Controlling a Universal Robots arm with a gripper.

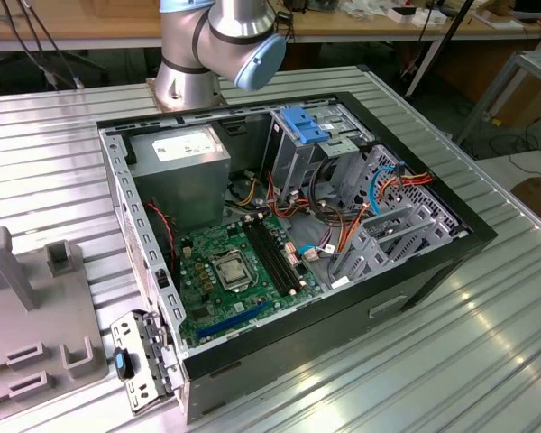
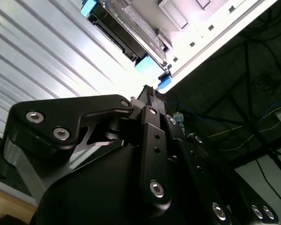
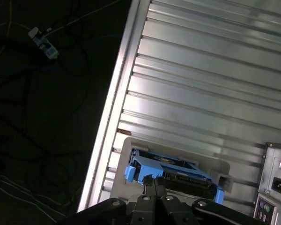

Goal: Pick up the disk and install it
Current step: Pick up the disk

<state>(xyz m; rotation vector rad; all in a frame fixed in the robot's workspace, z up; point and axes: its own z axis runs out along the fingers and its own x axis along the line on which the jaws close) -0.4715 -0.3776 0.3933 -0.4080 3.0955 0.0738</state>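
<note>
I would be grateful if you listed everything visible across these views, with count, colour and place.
disk: one, grey in a bright blue carrier, lying in the holder, visible in both wrist views
holder: one, light grey, on the table
computer case: one, black and grey, open, mid-table
power supply: one, grey with a white label, inside the case
motherboard: one, green, on the case floor
latch: one, blue, atop the drive cage
fixture: one, grey, at the exterior view's left
table: one, ribbed silver metal
robot arm: one, grey with a blue cap, behind the case
gripper: one, black, well above the table
</note>
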